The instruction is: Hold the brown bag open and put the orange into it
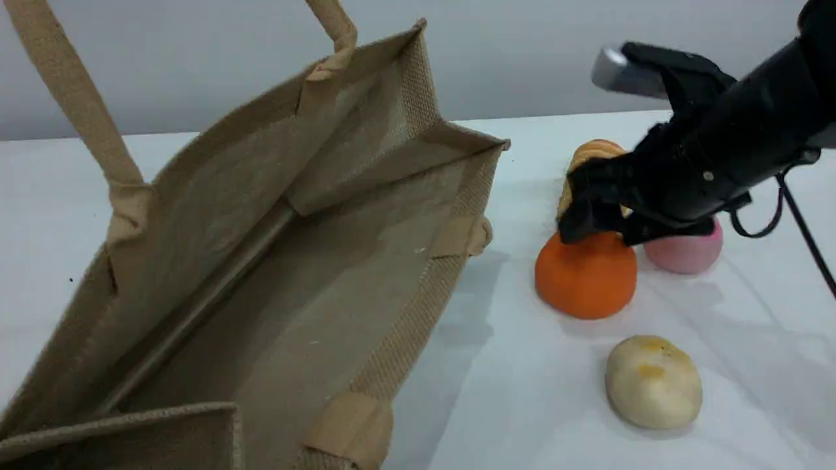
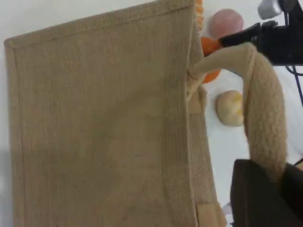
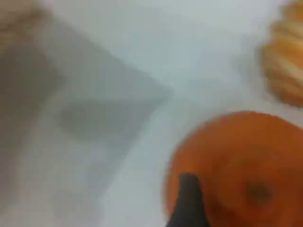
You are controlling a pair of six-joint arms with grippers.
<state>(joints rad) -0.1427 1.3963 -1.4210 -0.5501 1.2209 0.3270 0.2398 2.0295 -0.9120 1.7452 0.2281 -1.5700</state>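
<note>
The brown bag (image 1: 274, 261) stands open-mouthed on the left of the table, its inside empty. In the left wrist view its woven side (image 2: 104, 123) fills much of the frame. My left gripper (image 2: 277, 177) is shut on one beige handle (image 2: 265, 109), holding it up. The orange (image 1: 586, 277) sits on the table to the right of the bag. My right gripper (image 1: 607, 228) hovers open right at the orange's top, fingers spread over it. The right wrist view shows the orange (image 3: 246, 165) close below one dark fingertip (image 3: 189, 203).
A ridged bread roll (image 1: 591, 155) lies just behind the orange, and a pink ball (image 1: 686, 251) sits to its right under my right arm. A cream bun (image 1: 653, 382) rests in front of the orange. White table (image 1: 509, 365) separates the bag from the food.
</note>
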